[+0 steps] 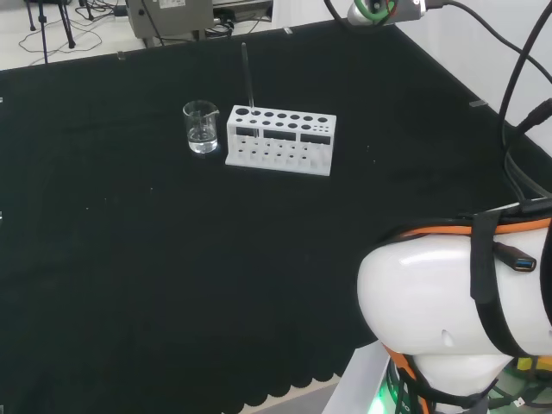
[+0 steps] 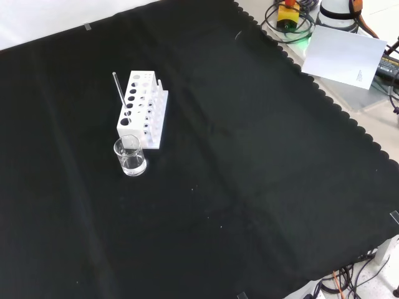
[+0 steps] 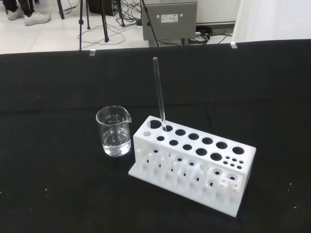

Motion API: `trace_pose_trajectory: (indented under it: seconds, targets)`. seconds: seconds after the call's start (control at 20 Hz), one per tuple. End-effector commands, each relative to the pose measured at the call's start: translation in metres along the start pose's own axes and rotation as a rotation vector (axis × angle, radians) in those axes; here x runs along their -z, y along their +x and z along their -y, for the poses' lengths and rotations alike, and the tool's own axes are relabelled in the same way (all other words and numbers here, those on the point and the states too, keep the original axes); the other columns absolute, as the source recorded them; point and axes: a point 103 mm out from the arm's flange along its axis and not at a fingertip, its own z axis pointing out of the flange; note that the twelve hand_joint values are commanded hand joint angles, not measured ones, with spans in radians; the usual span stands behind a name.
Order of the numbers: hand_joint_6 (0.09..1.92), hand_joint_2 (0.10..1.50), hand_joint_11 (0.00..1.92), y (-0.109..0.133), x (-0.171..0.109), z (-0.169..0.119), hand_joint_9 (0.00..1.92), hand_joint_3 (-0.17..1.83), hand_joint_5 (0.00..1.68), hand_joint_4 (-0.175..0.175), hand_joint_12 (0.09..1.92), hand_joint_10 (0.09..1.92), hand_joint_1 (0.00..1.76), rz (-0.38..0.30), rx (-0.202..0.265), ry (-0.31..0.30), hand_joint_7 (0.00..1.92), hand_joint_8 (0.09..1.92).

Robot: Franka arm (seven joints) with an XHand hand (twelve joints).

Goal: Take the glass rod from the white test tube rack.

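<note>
You have open black cloth (image 1: 172, 285) between the arm and the work, so nothing blocks a straight approach. No part of the hand can be made out here, so whether its fingers are open or curled cannot be told.

Farther out stands the white rack (image 3: 192, 162), with a small clear beaker (image 3: 114, 131) just beside its end, apart from it and holding a little clear liquid. The glass rod (image 3: 159, 92) rises from a hole at that same end of the rack, in the back row as the wrist view has it.

To do this step well, bring the hand in high and take the rod on its upper length, well above the rack's top plate. Come from the side away from the beaker, or you risk knocking it. Then lift along the rod's own line, since a sideways pull would likely tip the rack.

The rod is thin, clear and straight, leaning slightly, and easy to lose against the dark cloth.
</note>
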Motion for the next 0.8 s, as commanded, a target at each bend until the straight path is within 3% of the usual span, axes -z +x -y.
trace_pose_trajectory:
  seconds: [0.05,0.2,0.5,0.55,0.7,0.8]
  targets:
    - [0.29,1.12,0.68,0.001,-0.001,-0.003,0.76,-0.12,0.26,-0.157,1.2,0.69,0.79,0.011,0.0,-0.004,0.73,0.09]
    - [0.11,1.18,0.49,0.008,-0.003,-0.016,0.53,-0.14,0.18,-0.154,1.34,0.77,0.68,0.017,0.007,0.006,0.59,0.09]
    - [0.09,1.2,0.49,0.013,-0.004,-0.033,0.52,-0.17,0.19,-0.157,1.35,0.8,0.67,0.013,0.016,0.003,0.58,0.09]
    - [0.09,1.2,0.5,0.015,-0.004,-0.04,0.53,-0.17,0.21,-0.157,1.35,0.8,0.67,0.015,0.019,0.007,0.55,0.15]
    - [0.09,1.2,0.53,0.021,-0.004,-0.059,0.6,-0.17,0.23,-0.16,1.35,0.79,0.67,0.007,0.034,-0.002,0.36,0.7]
    - [0.09,1.2,0.55,0.024,-0.005,-0.07,0.63,-0.17,0.24,-0.162,1.35,0.79,0.67,-0.005,0.05,-0.006,0.32,0.84]
